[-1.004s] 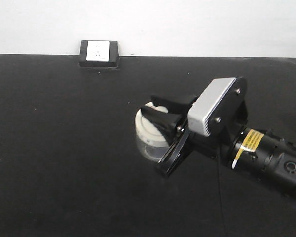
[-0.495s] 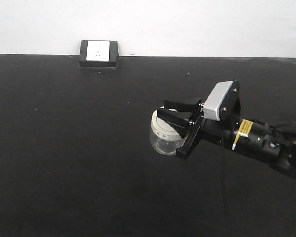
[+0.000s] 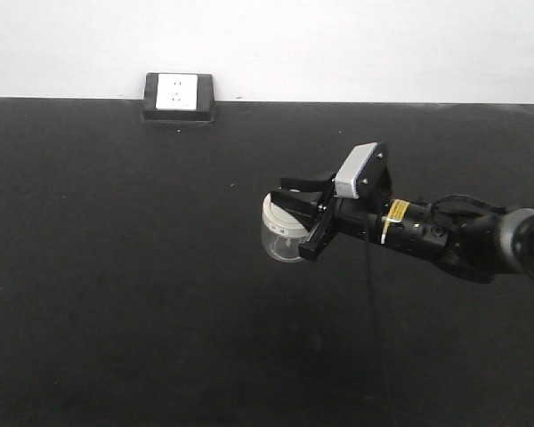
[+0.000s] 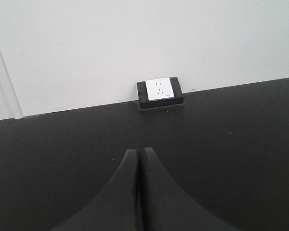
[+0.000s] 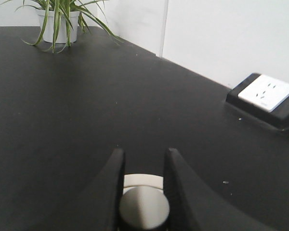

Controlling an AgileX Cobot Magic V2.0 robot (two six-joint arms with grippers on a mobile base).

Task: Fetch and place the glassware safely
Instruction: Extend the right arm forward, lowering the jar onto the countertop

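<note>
- Right gripper (image 3: 295, 216), black two-finger type, is clamped on the small squat clear glass jar with a round cream-white lid (image 3: 281, 233); in the right wrist view the two fingers (image 5: 110, 192) straddle the lid's raised centre knob (image 5: 144, 208), narrow gap, touching or nearly touching it.
- Right arm (image 3: 436, 234) reaches in from the right edge of the front view, lying low and near level, with a grey wrist camera box (image 3: 357, 169) on top.
- Jar sits about mid-table, slightly right of centre; whether its base touches the surface or hangs just above cannot be told.
- Left gripper (image 4: 138, 192) shows only in its own wrist view, fingers pressed together with no gap and nothing between them.
- Open room: bare black tabletop (image 3: 116, 267) all round the jar, widest to the left and front; far table edge well behind it.
- Surface is matte black, flat, meeting a plain white wall (image 3: 338, 44) along the back.
- Black-framed white power socket block (image 3: 179, 96) sits on the far table edge against the wall, well apart from the jar, back and left.
- Green spider-like plant in a white pot (image 5: 58, 21) stands at a far corner in the right wrist view, well away from the gripper.
- Jar's lid is on; glass looks clear, contents cannot be made out.
</note>
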